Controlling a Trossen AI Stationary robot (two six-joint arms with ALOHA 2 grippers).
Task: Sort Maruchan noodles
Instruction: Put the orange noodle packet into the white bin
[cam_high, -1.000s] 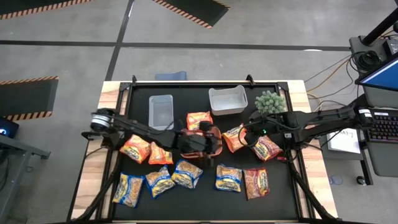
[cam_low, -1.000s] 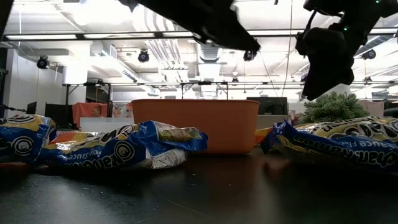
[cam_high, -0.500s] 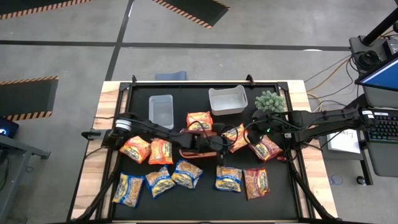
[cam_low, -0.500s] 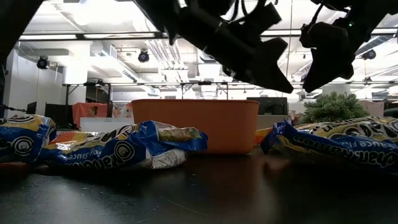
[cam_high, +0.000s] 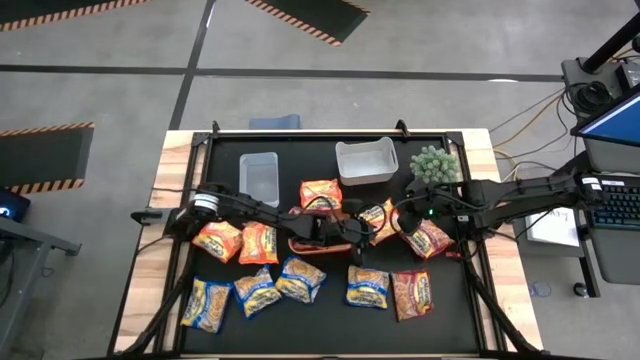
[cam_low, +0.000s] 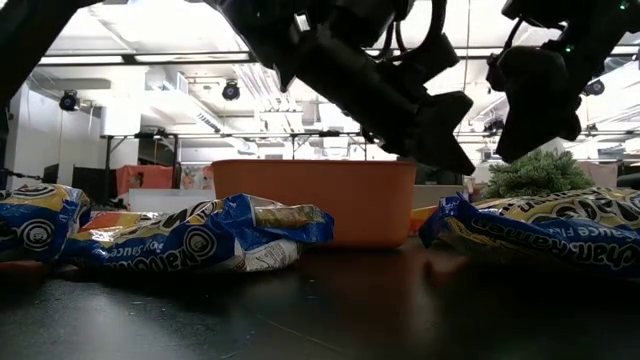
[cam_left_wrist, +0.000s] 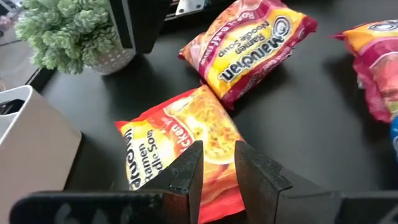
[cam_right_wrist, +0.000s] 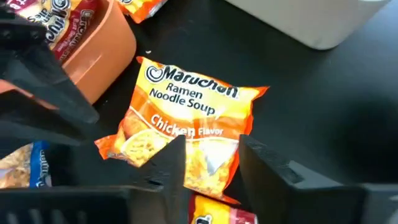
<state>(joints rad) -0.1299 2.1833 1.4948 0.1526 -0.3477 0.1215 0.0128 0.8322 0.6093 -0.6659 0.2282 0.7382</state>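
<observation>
Several Maruchan noodle packets lie flat on the black table. One orange packet (cam_high: 375, 222) lies between my two grippers, seen too in the left wrist view (cam_left_wrist: 180, 149) and the right wrist view (cam_right_wrist: 193, 124). My left gripper (cam_high: 355, 238) reaches past the orange bin (cam_high: 318, 232) and hangs open a little above this packet's near-left end (cam_left_wrist: 217, 171). My right gripper (cam_high: 400, 220) hovers open higher up, over the packet's other end (cam_right_wrist: 208, 158). In the low view, both the left gripper (cam_low: 450, 155) and the right gripper (cam_low: 530, 120) are clear of the table.
Red packets (cam_high: 428, 238) (cam_high: 412, 293) lie at the right, blue ones (cam_high: 300, 278) (cam_high: 367, 286) along the near edge, orange ones (cam_high: 218, 240) (cam_high: 320, 192) left and centre. A clear bin (cam_high: 258, 178), a white bin (cam_high: 366, 162) and a small plant (cam_high: 434, 163) stand at the far side.
My left gripper has gone down and toward the table's right edge, passing over the orange bin and coming low over the orange packet. The packets have not moved.
</observation>
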